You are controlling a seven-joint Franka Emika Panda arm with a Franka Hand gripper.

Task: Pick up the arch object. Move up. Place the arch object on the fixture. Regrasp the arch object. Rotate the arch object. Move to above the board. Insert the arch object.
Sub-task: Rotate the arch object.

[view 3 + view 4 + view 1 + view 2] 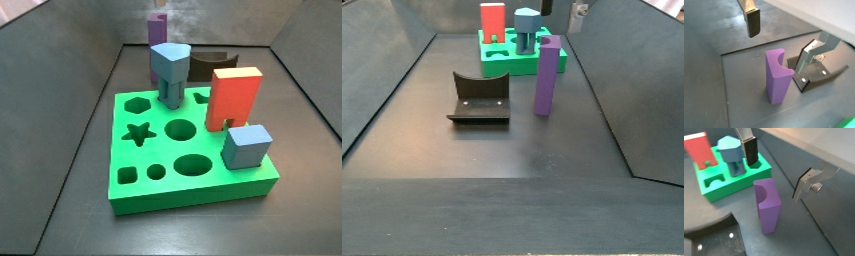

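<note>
Arch object (pixel 547 75) stands upright on the floor beside the fixture (pixel 478 98), ungrasped. Gripper (pixel 784 170) hangs above it, jaws spread, empty. Tall and narrow, so an off-centre descent could likely tip it toward the board (pixel 505 60).

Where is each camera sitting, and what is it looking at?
Wrist view: on the arm, looking down at the arch and fixture; fingers show.
Wrist view: same arch, plus board; fingers show.
Side view: beyond the board, arch behind; no fingers.
Side view: facing fixture, arch, board; gripper barely visible.
All share the arch.
</note>
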